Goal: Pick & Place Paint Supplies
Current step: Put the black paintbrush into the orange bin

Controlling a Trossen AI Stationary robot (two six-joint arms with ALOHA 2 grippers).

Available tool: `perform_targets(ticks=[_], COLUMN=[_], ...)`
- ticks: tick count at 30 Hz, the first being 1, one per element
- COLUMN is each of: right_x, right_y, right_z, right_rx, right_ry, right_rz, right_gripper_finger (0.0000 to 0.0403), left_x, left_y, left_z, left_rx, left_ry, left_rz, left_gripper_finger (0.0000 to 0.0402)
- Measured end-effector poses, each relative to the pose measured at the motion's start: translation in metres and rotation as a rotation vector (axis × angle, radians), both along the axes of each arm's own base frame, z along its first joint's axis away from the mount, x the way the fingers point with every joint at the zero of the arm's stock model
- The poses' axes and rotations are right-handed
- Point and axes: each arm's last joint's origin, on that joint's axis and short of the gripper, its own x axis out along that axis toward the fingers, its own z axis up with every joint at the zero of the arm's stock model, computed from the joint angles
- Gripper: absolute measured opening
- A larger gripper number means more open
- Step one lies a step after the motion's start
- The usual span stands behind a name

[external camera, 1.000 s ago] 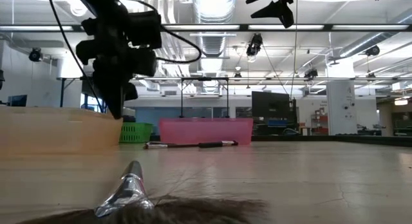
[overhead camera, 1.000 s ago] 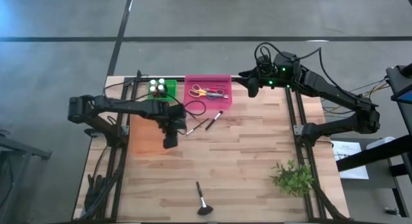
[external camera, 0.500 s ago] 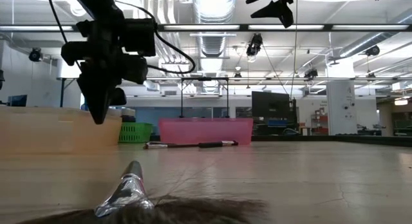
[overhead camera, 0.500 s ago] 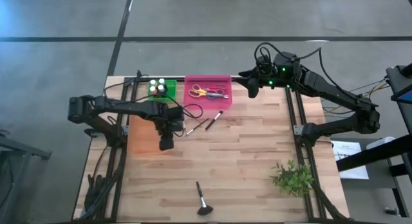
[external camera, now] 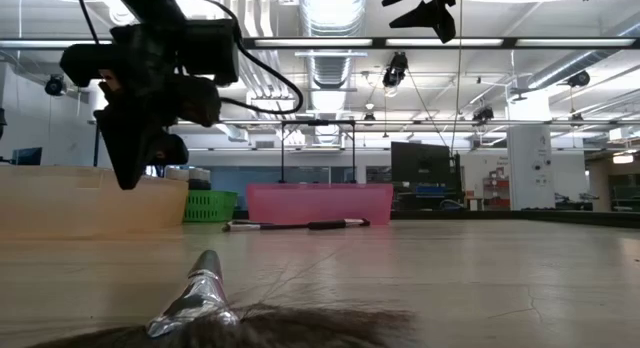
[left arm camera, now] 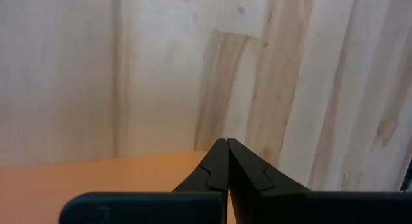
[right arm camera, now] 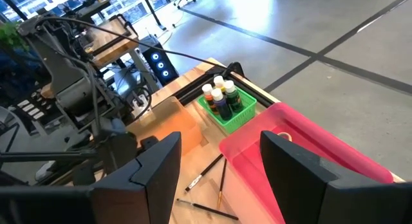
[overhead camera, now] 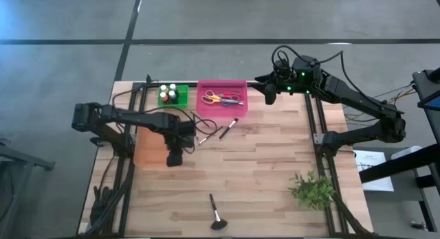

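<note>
My left gripper [overhead camera: 173, 158] hangs shut and empty above the wood, at the near right corner of an orange bin [overhead camera: 150, 144]; the left wrist view shows its fingertips [left arm camera: 226, 143] closed over the bin's edge. My right gripper [overhead camera: 268, 95] is held high over the table's far edge, open and empty [right arm camera: 220, 140]. Paint bottles [overhead camera: 170, 94] stand in a green basket. Scissors [overhead camera: 221, 98] lie in a pink tray [overhead camera: 237, 83]. Three slim brushes [overhead camera: 229, 126] [overhead camera: 203, 137] lie flat on the table in front of the tray. A wider brush [overhead camera: 217, 215] lies near the front edge.
A green plant sprig [overhead camera: 313, 189] lies at the near right. A black cable loop [overhead camera: 206, 117] hangs by the left arm. The orange bin [external camera: 90, 200] stands at the table's left. Bare wood spreads across the middle and right of the table.
My left gripper has moved away from the three slim brushes toward the table's left and near edges, sinking slightly and tipping a little, and has stayed shut. The brushes lie where they were.
</note>
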Motion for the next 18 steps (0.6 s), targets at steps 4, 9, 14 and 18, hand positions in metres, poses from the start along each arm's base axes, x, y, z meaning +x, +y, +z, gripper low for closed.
perform_targets(ticks=[4, 9, 14, 18], right_x=[0.0, 0.0, 0.0, 0.0], right_y=[0.0, 0.0, 0.0, 0.0], right_z=[0.0, 0.0, 0.0, 0.0], right_rx=[-0.004, -0.003, -0.003, -0.004], right_ry=[0.001, 0.001, 0.001, 0.001], right_rz=[0.001, 0.003, 0.003, 0.003], right_gripper_finger=[0.0207, 0.0207, 0.0207, 0.0207], left_x=[0.001, 0.013, 0.026, 0.037], left_y=[-0.004, -0.002, 0.001, 0.004], left_z=[0.0, 0.009, 0.019, 0.024], left_rx=[-0.003, 0.014, 0.089, 0.164], left_ry=[-0.009, -0.103, -0.215, -0.3], left_rz=[-0.014, -0.018, -0.031, -0.016], left_gripper_finger=[0.0006, 0.0006, 0.0006, 0.0006])
